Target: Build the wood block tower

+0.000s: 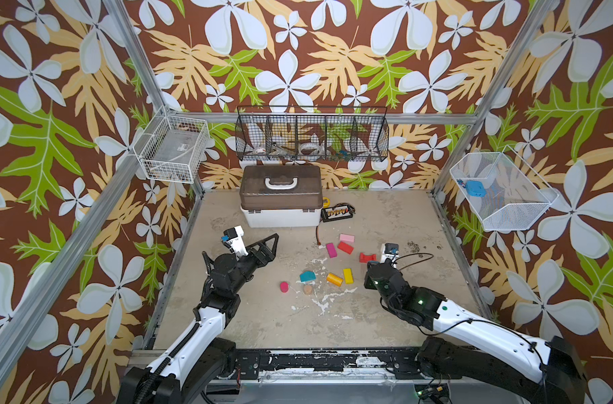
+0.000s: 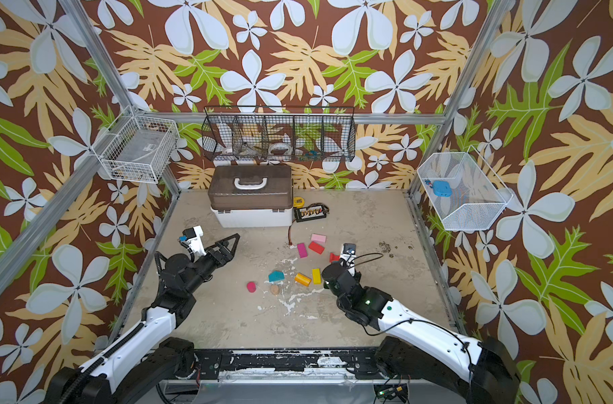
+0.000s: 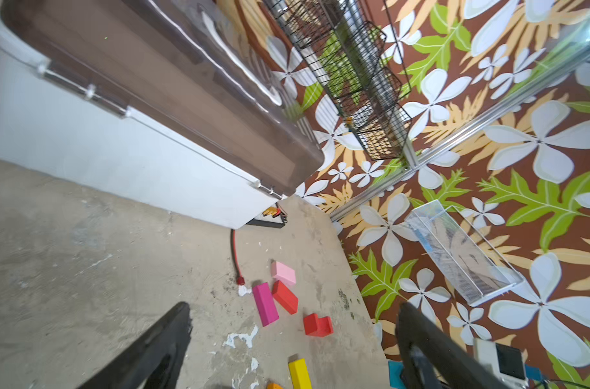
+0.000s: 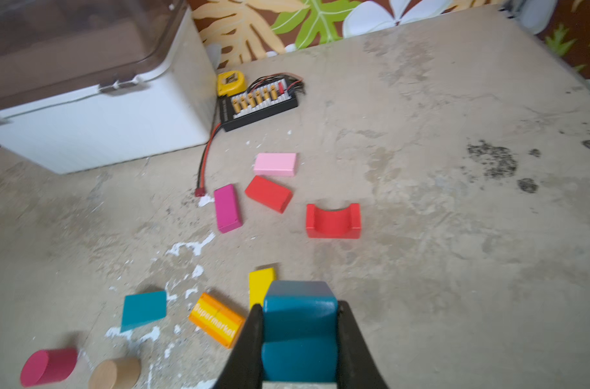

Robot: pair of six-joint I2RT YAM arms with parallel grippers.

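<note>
Teal-blue block is clamped in my right claw, but only the right wrist view shows it; both top views hide it under the arm. Left claw hangs with fingers wide apart. Remaining wood blocks lie loose, unstacked, around the middle; bare stained table toward the near edge.

White lettering "Supermarket", legible in the right wrist view, runs along the yellow band of the orange-and-yellow painted wooden block, lying mid-scene on the grey tabletop.
</note>
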